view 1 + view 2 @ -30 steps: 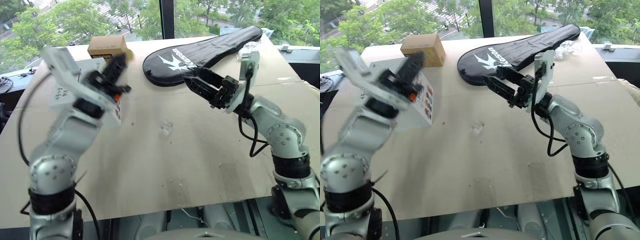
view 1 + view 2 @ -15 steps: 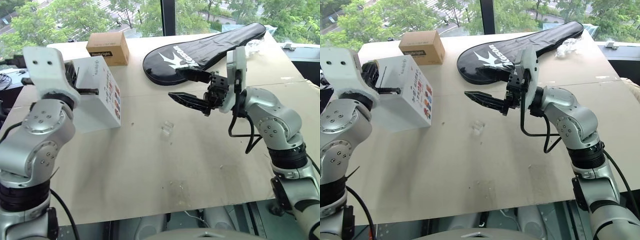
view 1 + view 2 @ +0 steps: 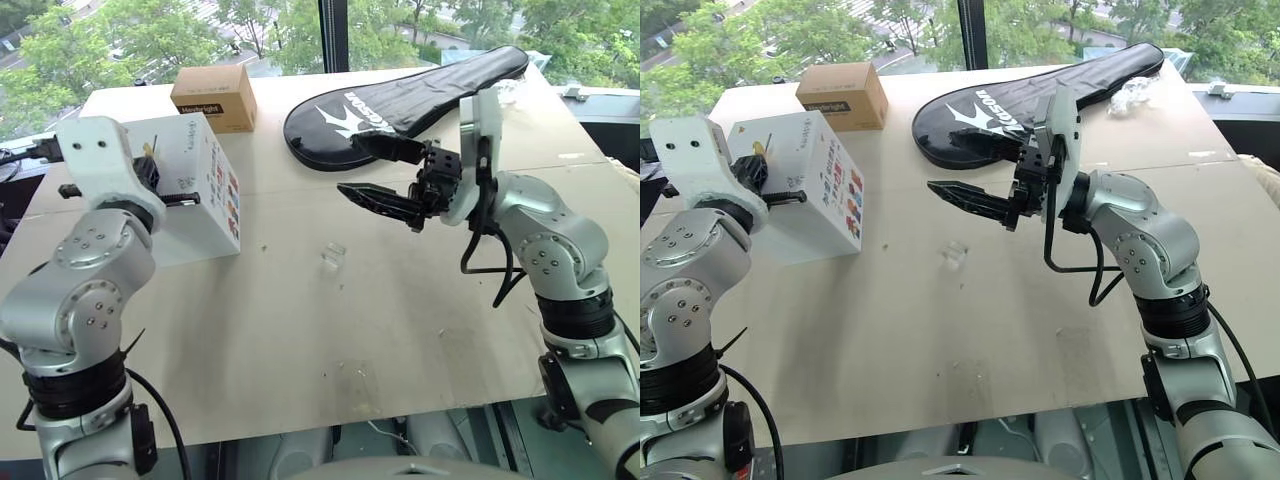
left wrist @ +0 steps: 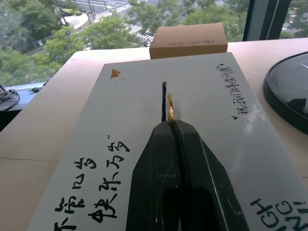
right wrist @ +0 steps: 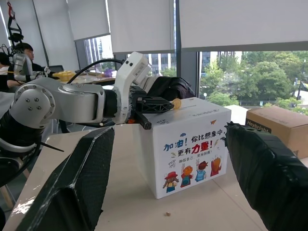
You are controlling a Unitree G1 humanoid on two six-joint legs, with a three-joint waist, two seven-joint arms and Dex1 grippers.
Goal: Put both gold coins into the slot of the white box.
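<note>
over on the left of the table (image 3: 300, 330), one white box (image 3: 205, 205) stands with handwriting on top and small cartoon pictures on its side. left gripper (image 4: 170, 122) is level above that top, fingers pinched together on one gold coin (image 4: 170, 107), held on edge right beside the slot (image 4: 163, 98), a thin dark slit. i count just that one coin. right gripper (image 3: 365, 170) hangs over the middle of the table, pointing toward the box, its two fingers spread wide with nothing between them. behind the box sits one brown cardboard box (image 3: 213, 96), and one black racket cover (image 3: 410, 95) lies further right. one small clear plastic piece (image 3: 333, 254) lies mid-table.
</note>
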